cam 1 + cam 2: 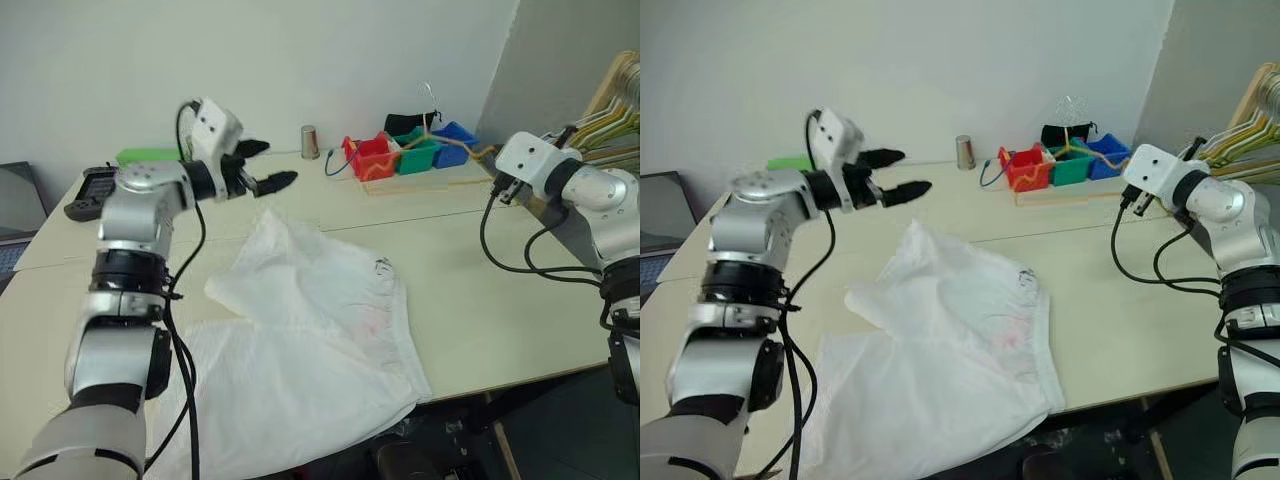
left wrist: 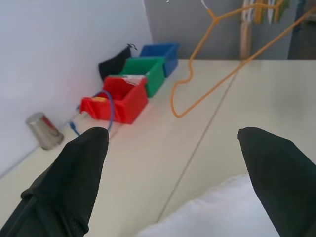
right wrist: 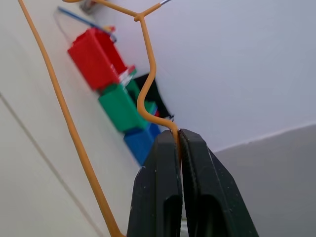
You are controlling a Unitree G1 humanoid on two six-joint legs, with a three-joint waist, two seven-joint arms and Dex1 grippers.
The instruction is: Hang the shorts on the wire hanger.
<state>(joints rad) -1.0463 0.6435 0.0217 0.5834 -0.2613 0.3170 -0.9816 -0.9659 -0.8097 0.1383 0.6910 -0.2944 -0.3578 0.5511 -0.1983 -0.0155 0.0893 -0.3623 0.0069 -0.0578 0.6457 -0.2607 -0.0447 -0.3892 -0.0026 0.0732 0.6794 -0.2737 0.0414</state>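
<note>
Nearest to us on the cream table (image 1: 480, 300), the shorts (image 1: 310, 350) lay crumpled, their near edge spilling over the table's front. We judged the thin white fabric light and limp: it would sag and slide, so a hold at the waistband or a bunched edge seemed best, not the slack middle. We could not tell which edge was the waistband; only a small dark mark showed on the right side.

Just beyond the garment on the left, our left gripper (image 1: 260, 167) hung above the table with its black fingers (image 2: 74, 182) spread wide and nothing between them.

At the right, at about the same depth, our right gripper (image 3: 178, 173) had its fingers pressed together on the wire hanger (image 3: 74, 133), pinching the wavy shoulder of the yellow wire. We held the hanger up above the far right of the table, well apart from the shorts. We judged it stiff yet springy and thin enough to twist in a pinch.

Farther back stood red, green and blue bins (image 1: 405, 152), a small metal cup (image 1: 310, 142) and a rack of wire hangers (image 1: 615, 105) cut off by the right edge. The hanger's hook was hard to make out.
</note>
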